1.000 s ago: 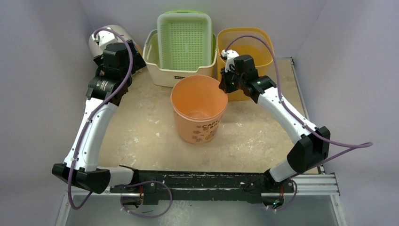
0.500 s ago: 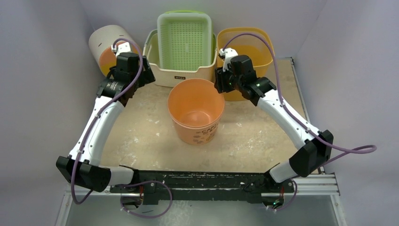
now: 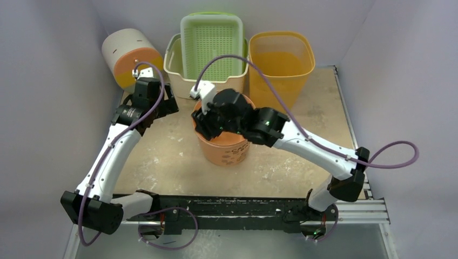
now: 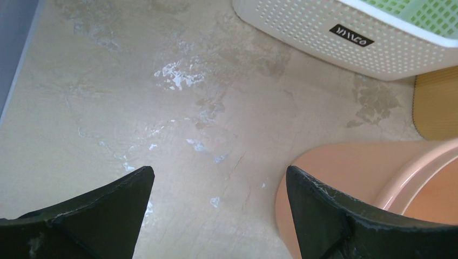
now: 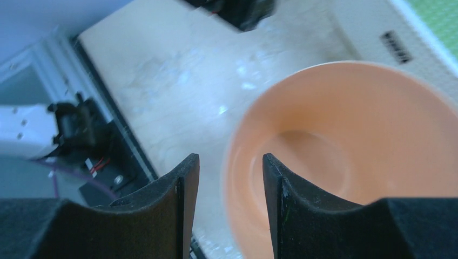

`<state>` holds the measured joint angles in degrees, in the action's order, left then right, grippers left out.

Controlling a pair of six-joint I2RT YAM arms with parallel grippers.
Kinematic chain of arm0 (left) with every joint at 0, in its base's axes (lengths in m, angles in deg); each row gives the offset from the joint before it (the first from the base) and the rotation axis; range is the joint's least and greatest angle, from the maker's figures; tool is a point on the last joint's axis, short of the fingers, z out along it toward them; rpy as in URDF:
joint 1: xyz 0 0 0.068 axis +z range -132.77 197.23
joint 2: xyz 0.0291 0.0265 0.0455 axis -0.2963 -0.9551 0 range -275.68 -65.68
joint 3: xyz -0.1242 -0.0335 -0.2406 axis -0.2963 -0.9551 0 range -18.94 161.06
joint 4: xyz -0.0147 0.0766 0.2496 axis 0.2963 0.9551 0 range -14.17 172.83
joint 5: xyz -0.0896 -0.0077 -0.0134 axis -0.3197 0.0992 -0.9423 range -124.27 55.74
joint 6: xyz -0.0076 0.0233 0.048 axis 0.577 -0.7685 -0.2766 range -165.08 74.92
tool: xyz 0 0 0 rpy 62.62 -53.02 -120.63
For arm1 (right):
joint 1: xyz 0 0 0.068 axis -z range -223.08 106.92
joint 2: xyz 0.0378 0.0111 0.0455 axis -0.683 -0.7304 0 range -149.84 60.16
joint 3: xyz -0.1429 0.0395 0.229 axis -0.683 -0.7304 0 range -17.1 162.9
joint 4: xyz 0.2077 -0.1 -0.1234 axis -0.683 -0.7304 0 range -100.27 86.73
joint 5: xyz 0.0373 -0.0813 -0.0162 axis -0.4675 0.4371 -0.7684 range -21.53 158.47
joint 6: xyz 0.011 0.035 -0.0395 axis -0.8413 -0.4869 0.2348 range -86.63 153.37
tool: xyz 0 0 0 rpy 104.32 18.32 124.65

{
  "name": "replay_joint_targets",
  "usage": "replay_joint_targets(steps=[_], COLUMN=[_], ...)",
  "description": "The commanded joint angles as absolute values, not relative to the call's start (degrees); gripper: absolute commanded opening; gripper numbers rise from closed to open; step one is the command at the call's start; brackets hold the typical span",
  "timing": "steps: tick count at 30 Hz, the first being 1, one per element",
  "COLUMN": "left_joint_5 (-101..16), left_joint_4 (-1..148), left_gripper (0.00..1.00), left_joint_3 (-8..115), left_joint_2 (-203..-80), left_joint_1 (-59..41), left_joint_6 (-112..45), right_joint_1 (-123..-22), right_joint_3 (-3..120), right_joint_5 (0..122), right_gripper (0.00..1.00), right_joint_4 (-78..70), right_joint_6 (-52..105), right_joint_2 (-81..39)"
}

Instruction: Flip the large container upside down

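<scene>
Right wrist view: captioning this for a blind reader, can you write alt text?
An open right gripper looks down on an upright, empty orange container, its rim lining up between the dark fingers. Beige table lies beyond, with a white basket at top right.

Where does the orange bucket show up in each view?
Top external: bucket at table centre, its top partly hidden.
Left wrist: lower right corner.
Right wrist: right half, seen from above into its inside.
Shared landmark: the white basket with the black label, just behind the bucket.
</scene>
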<state>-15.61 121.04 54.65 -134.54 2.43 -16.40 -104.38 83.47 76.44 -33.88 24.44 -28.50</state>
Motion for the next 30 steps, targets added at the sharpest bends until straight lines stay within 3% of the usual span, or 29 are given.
replay_joint_targets(steps=[1, 14, 19, 30], left_joint_5=[-18.05, -18.15, -18.36, -17.74], left_joint_4=[121.22, 121.68, 123.07, 125.05], left_gripper=[0.89, 0.88, 0.88, 0.88], left_joint_3=[51.68, 47.26, 47.99, 48.29], left_joint_2=[-130.63, -123.58, -122.09, -119.98], left_joint_1=[2.43, 2.38, 2.45, 2.4], left_joint_6=[-17.97, -17.95, -18.04, -17.28], right_joint_1=[-109.11, -109.97, -110.68, -111.03], right_joint_3=[81.5, 80.59, 88.14, 91.45], right_joint_5=[73.76, 80.25, 83.19, 87.84], right_gripper=[0.49, 0.48, 0.47, 0.48], right_joint_4=[-34.73, -35.58, -39.53, -43.56], right_joint_6=[20.59, 17.94, 17.82, 17.88], right_joint_2=[-29.77, -35.57, -38.85, -35.74])
